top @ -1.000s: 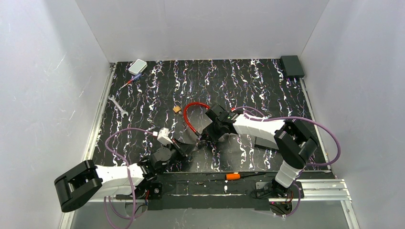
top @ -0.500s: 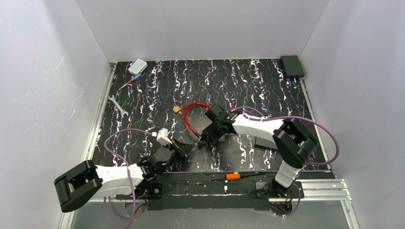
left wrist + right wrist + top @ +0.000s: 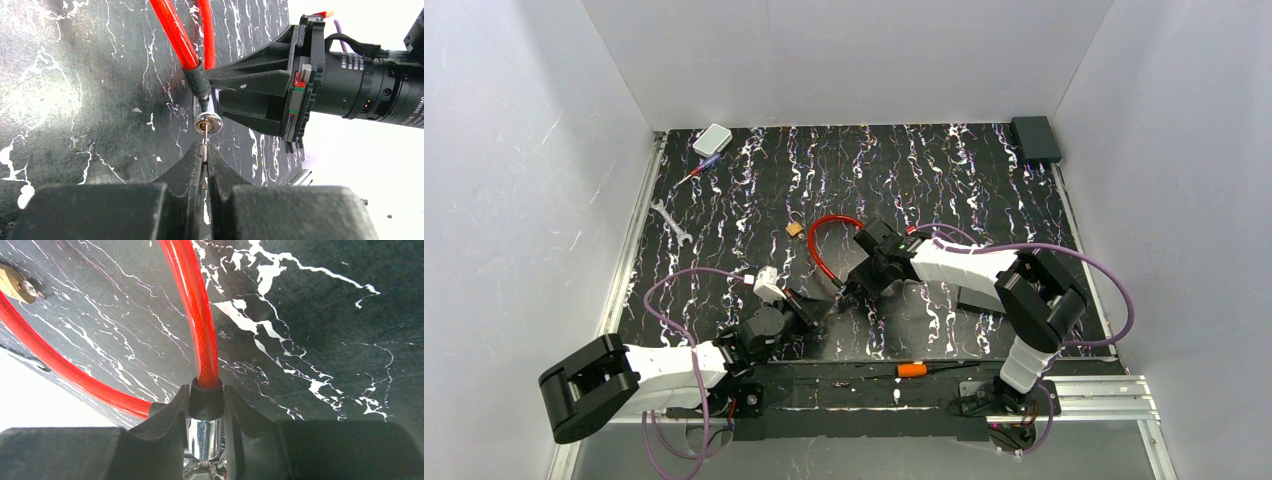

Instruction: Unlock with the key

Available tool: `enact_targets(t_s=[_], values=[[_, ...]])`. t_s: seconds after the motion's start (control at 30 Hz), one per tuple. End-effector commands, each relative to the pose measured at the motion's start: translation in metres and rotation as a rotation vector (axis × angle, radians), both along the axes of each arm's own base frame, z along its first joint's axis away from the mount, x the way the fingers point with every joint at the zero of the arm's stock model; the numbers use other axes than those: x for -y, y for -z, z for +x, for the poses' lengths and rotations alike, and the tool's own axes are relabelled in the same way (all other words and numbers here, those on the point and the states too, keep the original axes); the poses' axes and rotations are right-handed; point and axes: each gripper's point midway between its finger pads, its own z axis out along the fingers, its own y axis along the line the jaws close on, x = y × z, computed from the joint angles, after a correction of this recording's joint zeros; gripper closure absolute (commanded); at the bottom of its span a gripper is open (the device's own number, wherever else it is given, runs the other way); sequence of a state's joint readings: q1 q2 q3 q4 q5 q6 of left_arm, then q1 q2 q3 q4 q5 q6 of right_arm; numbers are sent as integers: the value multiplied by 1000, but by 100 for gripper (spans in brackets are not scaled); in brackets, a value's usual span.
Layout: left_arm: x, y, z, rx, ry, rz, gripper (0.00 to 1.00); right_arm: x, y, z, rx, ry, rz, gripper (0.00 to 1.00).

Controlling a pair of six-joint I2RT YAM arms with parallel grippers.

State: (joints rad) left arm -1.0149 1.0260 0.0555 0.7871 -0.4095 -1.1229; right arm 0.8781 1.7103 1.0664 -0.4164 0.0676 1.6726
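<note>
Over the dark surface (image 3: 75, 100), right claw (image 3: 206, 405) clamped on the chrome barrel (image 3: 204, 437) of the red cable lock (image 3: 197, 330), left claw (image 3: 205, 154) pinched narrow on the tiny key (image 3: 205, 144), key tip meeting the barrel's round keyhole face (image 3: 209, 123), small brass padlock (image 3: 12, 282) lying apart from the barrel.

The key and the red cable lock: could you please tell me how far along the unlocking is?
Done: the right gripper clamps the chrome lock barrel, and the left gripper pinches the key. In hand: the key's tip meets the keyhole; how deep it sits is unclear. Left: full insertion, the turn, and freeing the red cable, whose black end is still seated in the barrel.
</note>
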Motion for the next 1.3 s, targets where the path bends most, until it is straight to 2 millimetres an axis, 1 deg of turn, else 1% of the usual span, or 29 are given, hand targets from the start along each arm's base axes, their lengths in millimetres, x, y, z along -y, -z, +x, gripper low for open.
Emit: enact_targets(t_s=[0.0,0.53,0.73,1.1,1.27], values=[[2,-9,9,29,-34,2,100,-17,-15,9,20,-2,61,99],[1,-3,9,7,-42,7,100,-17,-17,9,28,-1,72,99],[2,-5,10,12,-44,9,100,-18,-18,9,24,-5,74,99],[0,-7,18,10,-95,2,100,-22,-21,7,22,-9,91,99],[-2,-6,20,-14,-126,-23,100,-24,-23,7,25,-10,100,99]])
